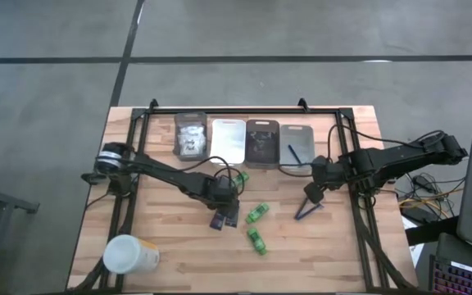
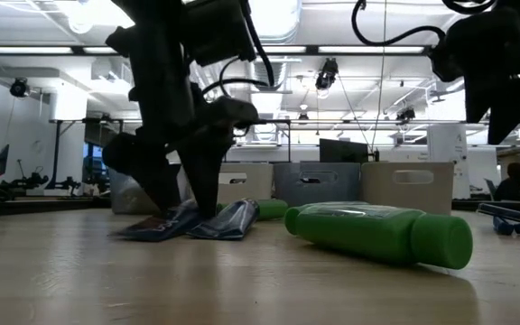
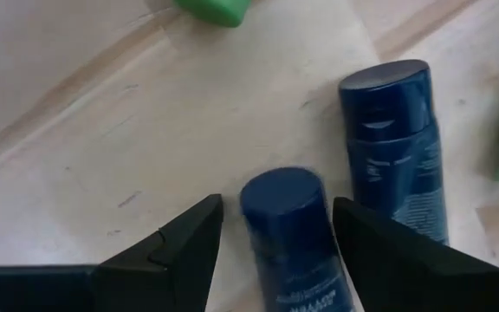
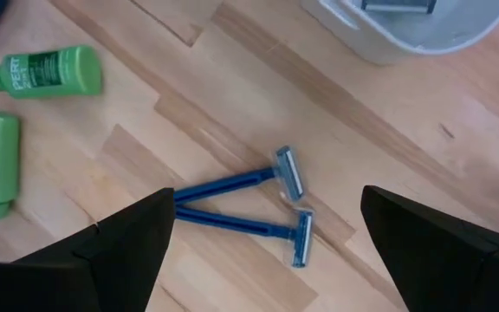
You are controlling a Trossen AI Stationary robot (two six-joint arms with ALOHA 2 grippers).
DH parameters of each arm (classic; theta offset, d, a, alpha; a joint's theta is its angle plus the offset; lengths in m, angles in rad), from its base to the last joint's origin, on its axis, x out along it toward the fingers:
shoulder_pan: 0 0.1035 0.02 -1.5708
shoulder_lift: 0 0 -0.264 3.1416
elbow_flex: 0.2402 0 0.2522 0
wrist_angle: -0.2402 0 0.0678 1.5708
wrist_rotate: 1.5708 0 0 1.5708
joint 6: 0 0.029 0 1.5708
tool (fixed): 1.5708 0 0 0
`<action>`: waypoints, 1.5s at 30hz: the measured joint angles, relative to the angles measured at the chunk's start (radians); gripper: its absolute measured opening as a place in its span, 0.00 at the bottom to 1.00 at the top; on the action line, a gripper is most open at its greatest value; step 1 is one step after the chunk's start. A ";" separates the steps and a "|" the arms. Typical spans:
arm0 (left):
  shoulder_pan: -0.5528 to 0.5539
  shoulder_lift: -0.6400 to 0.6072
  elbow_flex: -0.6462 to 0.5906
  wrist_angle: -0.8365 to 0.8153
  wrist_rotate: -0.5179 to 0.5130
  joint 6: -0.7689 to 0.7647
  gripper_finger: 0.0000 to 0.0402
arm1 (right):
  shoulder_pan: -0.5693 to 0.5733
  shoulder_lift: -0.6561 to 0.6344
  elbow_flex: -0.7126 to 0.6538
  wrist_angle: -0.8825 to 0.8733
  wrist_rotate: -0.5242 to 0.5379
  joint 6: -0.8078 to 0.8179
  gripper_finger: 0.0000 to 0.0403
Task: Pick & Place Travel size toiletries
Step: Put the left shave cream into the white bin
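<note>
Left arm reaches from the left edge across the wooden tabletop point(image 1: 170, 254) toward the middle, wrist bent down. Left gripper point(image 1: 224, 215) is low over two dark blue tubes point(image 3: 392, 147) lying side by side; its fingers point(image 3: 180, 251) stand apart on either side of the nearer tube's cap, not pressing it, nothing lifted. In the low view the fingers come down almost to the tabletop, right at the tubes point(image 2: 197, 221). Right arm comes in from the right edge, elbow folded, wrist tilted down. Right gripper point(image 1: 311, 197) hangs wide open and empty above two blue razors point(image 4: 249, 204), which lie on the tabletop with handles meeting at one end and heads spread apart. The razors show near the right frame rail point(image 1: 306, 211). Two green bottles point(image 1: 257, 215) lie on their sides between the two grippers, one nearer the front edge than the other; in the right wrist view both show off to one side point(image 4: 46, 71). Four small bins point(image 1: 227, 141) sit in a row along the far edge: the first holds white packets, the third dark items, the fourth one thin blue stick. A white-and-yellow tub stands upright at the front left corner.
</note>
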 joint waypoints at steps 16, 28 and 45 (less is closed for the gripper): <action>0.022 0.001 -0.001 -0.027 0.054 0.092 0.32 | -0.001 0.002 -0.002 0.001 0.031 -0.023 0.90; 0.142 -0.171 0.126 -0.078 -0.086 0.217 0.35 | -0.001 0.002 -0.002 0.008 0.036 -0.018 0.90; 0.581 -0.119 0.226 0.016 -0.051 0.445 0.34 | 0.000 0.001 -0.002 0.056 0.081 0.040 0.90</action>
